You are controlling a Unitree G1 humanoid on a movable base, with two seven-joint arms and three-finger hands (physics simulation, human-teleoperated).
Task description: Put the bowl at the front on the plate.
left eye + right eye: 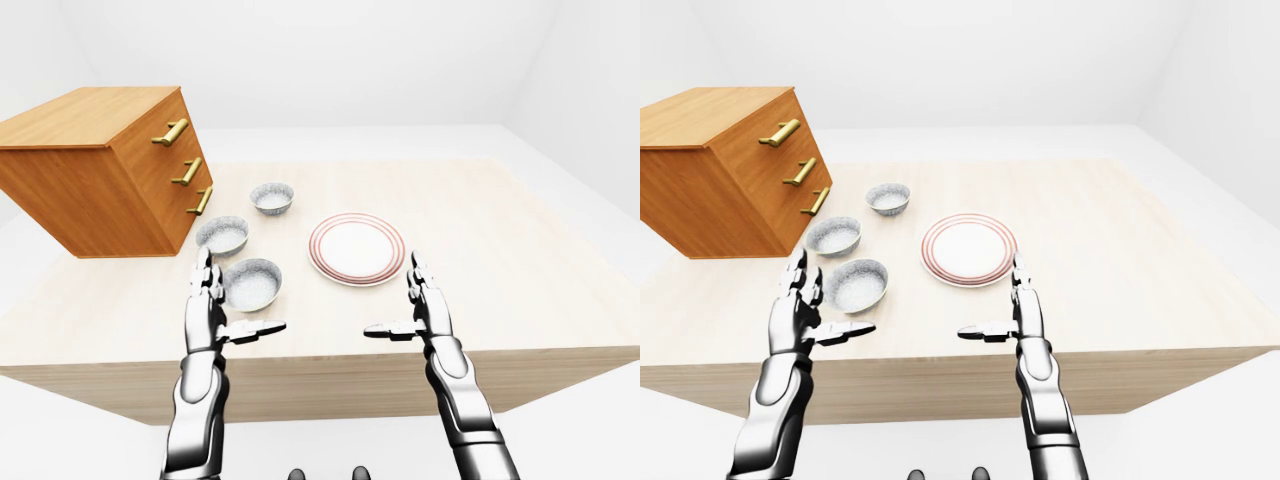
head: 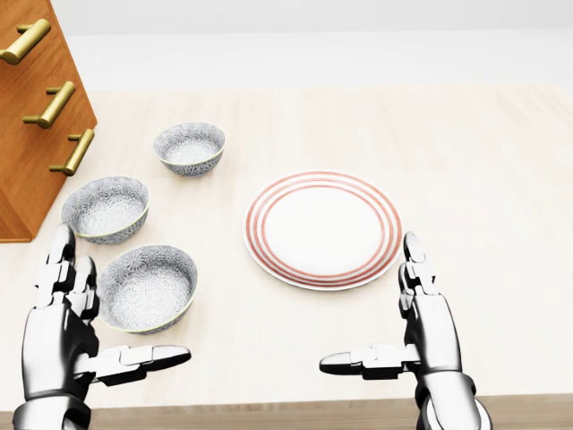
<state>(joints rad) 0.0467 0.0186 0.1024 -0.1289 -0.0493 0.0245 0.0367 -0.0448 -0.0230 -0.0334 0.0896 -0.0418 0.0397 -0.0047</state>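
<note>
At the bottom of the head view, over the near edge of the pale wooden counter (image 2: 483,179), both silver three-finger hands are spread open and hold nothing. The left hand (image 2: 58,340) stands just left of the task's thing, its fingers (image 2: 61,264) upright and its thumb stretched out below the bowl. The right hand (image 2: 434,336) mirrors it, just below the plate's right rim, thumb pointing left.

The grey speckled ceramic bowl nearest the robot (image 2: 148,287) sits upright on the counter, empty. No finger closes round it, so I judge the step in hand to be the approach to the grasp, and the placing not yet begun. The next move calls for the left hand to shift further left in this view, leaving the bowl where it is.

The white round plate with red rings (image 2: 322,228) lies bare, near the bowl but apart from it. Beyond, a second grey speckled bowl (image 2: 105,208) and a third one (image 2: 189,147) both stand empty. At the far left is an orange-brown wooden drawer chest with brass handles (image 2: 36,116), its drawers shut.
</note>
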